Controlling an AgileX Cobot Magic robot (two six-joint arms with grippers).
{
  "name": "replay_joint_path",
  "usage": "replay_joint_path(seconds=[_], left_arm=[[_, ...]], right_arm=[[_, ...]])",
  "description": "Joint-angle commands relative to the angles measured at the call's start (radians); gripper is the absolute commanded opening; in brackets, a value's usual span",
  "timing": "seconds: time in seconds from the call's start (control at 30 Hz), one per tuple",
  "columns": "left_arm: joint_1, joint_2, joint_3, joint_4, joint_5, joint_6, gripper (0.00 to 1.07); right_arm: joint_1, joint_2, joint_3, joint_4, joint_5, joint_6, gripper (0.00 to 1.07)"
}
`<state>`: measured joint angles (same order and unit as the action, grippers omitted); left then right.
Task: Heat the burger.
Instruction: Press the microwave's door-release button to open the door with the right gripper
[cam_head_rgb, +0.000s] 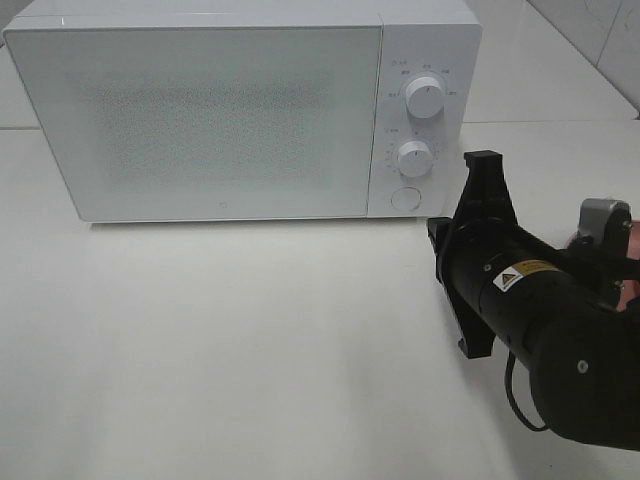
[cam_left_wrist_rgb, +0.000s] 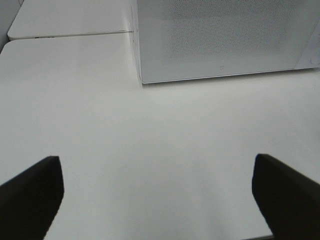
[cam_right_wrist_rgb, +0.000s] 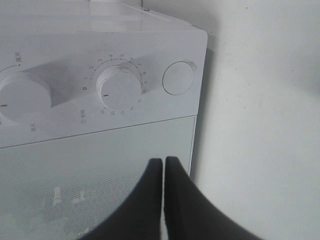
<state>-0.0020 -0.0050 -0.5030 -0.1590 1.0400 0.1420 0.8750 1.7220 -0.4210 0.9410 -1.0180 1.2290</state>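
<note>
The burger is not in view. A white microwave (cam_head_rgb: 240, 100) stands at the back of the white table with its door (cam_head_rgb: 200, 120) shut; I cannot see inside it. My right gripper (cam_head_rgb: 483, 162) is shut and empty, turned on its side, just right of the microwave's control panel near the round button (cam_head_rgb: 404, 198). In the right wrist view the shut fingertips (cam_right_wrist_rgb: 163, 165) point at the door's edge, close to the button (cam_right_wrist_rgb: 178, 78) and the timer knob (cam_right_wrist_rgb: 120, 90). My left gripper (cam_left_wrist_rgb: 157, 200) is open and empty over bare table.
The panel has an upper knob (cam_head_rgb: 425, 97) and a lower knob (cam_head_rgb: 413, 157). A bit of something pink (cam_head_rgb: 631, 240) shows behind the right arm at the right edge. The microwave's left corner (cam_left_wrist_rgb: 137, 75) is in the left wrist view.
</note>
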Motion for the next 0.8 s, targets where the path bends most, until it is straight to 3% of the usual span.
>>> replay_joint_path(seconds=[0.03,0.3,0.8], left_arm=[[0.001,-0.028,0.002,-0.005,-0.002,-0.001,0.94],[0.001,-0.028,0.002,-0.005,-0.002,-0.001,0.94],[0.001,-0.028,0.002,-0.003,-0.002,-0.001,0.94]], right_arm=[[-0.002,0.004,-0.006,0.011,0.006,0.000,0.00],[-0.041,0.065,-0.018,-0.002,0.021,0.042,0.00],[-0.144,0.171,-0.133,-0.120,0.082,0.053,0.00]])
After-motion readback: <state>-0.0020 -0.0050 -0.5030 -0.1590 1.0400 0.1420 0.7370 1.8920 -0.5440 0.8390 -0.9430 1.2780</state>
